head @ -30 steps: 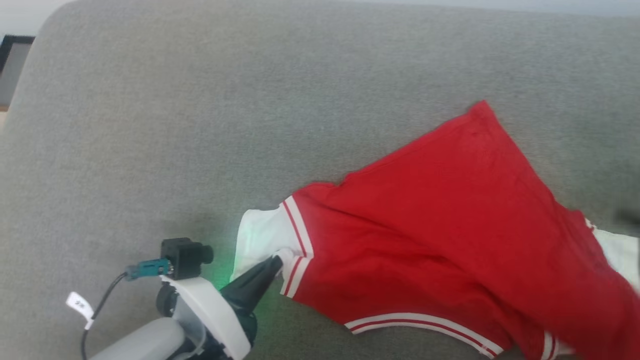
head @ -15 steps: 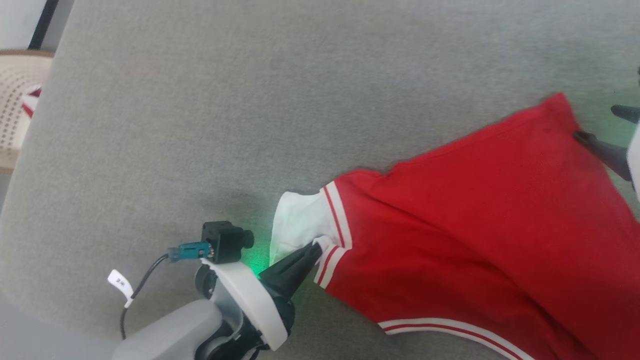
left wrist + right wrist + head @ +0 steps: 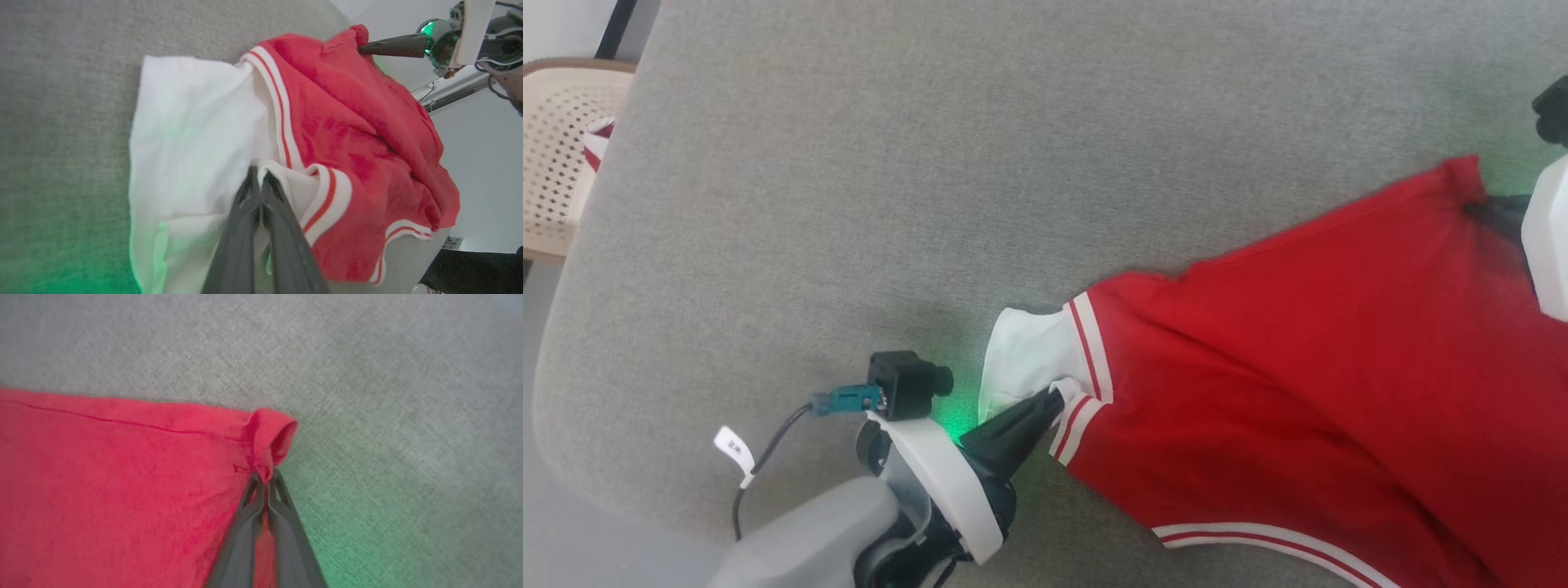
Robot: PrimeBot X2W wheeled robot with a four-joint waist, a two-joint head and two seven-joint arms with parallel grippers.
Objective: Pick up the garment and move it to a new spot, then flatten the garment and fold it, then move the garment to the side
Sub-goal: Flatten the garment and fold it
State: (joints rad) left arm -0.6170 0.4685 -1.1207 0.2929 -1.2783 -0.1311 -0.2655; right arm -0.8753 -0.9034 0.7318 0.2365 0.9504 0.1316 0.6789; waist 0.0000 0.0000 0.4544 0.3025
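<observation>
Right end effector (image 3: 265, 479), earlier spread open beside the far corner of the garment (image 3: 1298, 367), now clamped onto it.

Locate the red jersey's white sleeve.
The white sleeve lies lower centre in the head view on the grey fabric surface, at the red jersey's left end, pinched by the left gripper.

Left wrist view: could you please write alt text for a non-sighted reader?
The left gripper, dark fingers closed, pinches the white sleeve of a red jersey with white-red striped trim, over a grey fabric surface. The right gripper grips its far red corner.
</observation>
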